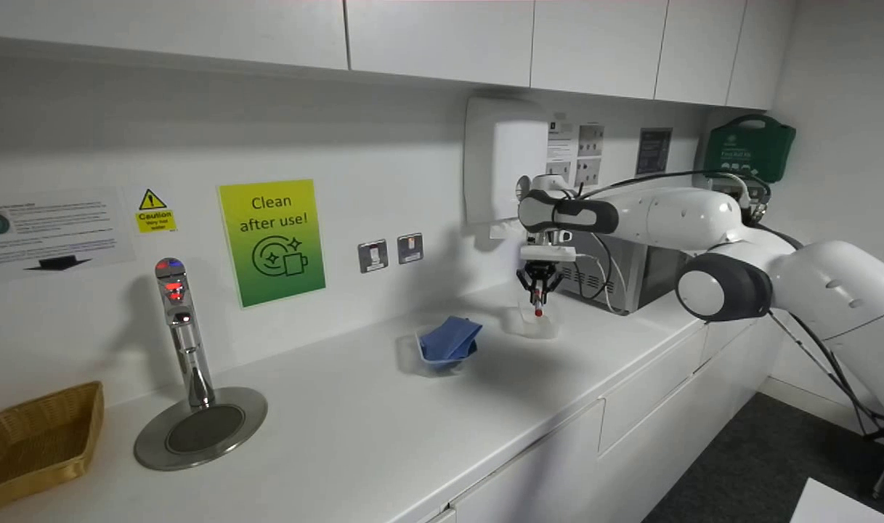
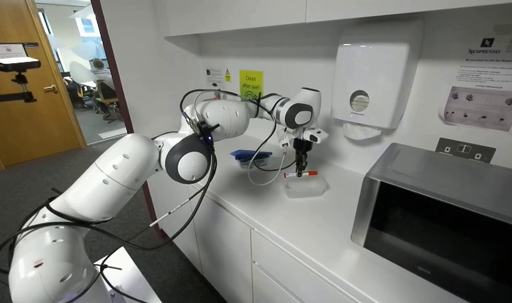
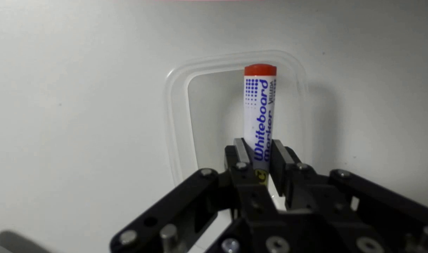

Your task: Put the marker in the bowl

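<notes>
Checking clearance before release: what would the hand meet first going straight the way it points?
Likely the clear container: the hand, gripping the marker, points down over it. Which part comes first, depth leaves unclear.

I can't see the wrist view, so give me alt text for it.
A black gripper holds a white whiteboard marker over a clear, round-cornered container on a pale countertop. The marker's red end points toward the picture's top.

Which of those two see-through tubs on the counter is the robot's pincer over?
The tub nearer the microwave, this one: the pincer holds the whiteboard marker above it. The other tub has blue cloth in it.
</notes>
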{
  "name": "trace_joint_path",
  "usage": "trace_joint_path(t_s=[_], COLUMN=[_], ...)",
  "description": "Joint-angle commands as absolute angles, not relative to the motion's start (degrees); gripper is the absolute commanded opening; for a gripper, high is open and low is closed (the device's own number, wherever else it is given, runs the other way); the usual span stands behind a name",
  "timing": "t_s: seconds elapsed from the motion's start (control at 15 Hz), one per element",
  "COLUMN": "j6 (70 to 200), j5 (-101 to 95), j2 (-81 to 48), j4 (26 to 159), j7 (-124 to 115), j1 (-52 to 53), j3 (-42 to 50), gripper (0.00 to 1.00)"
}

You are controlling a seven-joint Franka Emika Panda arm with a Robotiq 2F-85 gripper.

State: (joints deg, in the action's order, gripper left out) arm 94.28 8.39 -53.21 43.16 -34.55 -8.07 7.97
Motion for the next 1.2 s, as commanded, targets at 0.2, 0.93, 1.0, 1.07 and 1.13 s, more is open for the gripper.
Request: trace_joint_path(t_s=[0.2, 0.93, 1.0, 1.07, 1.13], j6=[91.2, 91.2, 91.2, 91.4, 91.5], j5=[7.4, 7.7, 7.7, 7.7, 7.7], j2=[-58.1, -59.2, -59.1, -58.8, -58.7], j4=[37.6, 37.5, 37.5, 37.7, 37.8], j7=[-35.1, -33.8, -33.8, -33.6, -33.6], j1=[-8.2, -8.0, -8.0, -8.0, -7.9], j3=[9.0, 8.8, 8.7, 8.7, 8.7], gripper=[0.05, 0.44, 0.51, 0.61, 0.68])
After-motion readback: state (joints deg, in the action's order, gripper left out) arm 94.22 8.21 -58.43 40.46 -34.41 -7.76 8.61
